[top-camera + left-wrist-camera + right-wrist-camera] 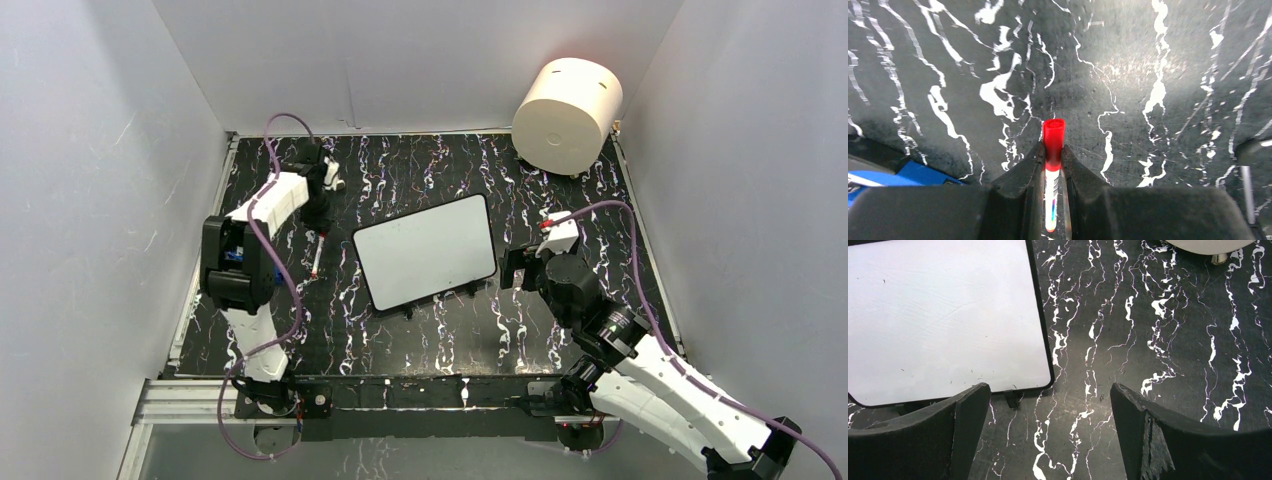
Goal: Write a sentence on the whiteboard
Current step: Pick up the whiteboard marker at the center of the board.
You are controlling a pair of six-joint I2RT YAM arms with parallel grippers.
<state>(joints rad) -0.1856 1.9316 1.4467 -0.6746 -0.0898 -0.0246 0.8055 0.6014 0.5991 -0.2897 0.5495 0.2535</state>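
The whiteboard (pixel 425 250) lies flat in the middle of the dark marbled worktop (pixel 450 340), turned a little, and its white face is blank in both views that show it. No word of the sentence is written yet, so I judge the task to be at its very beginning.

The left tool (pixel 1052 150) is narrow, with its fingers pressed on both sides of a marker (pixel 1053 131) to the left of the board. The red cap seems to be on the marker. I cannot tell if the marker is lifted or rests on the worktop.

The right tool (pixel 1049 390) is wide and holds nothing, near the board's right near corner.

What is left, I think: remove the cap, bring the tip to the board, write all the words.
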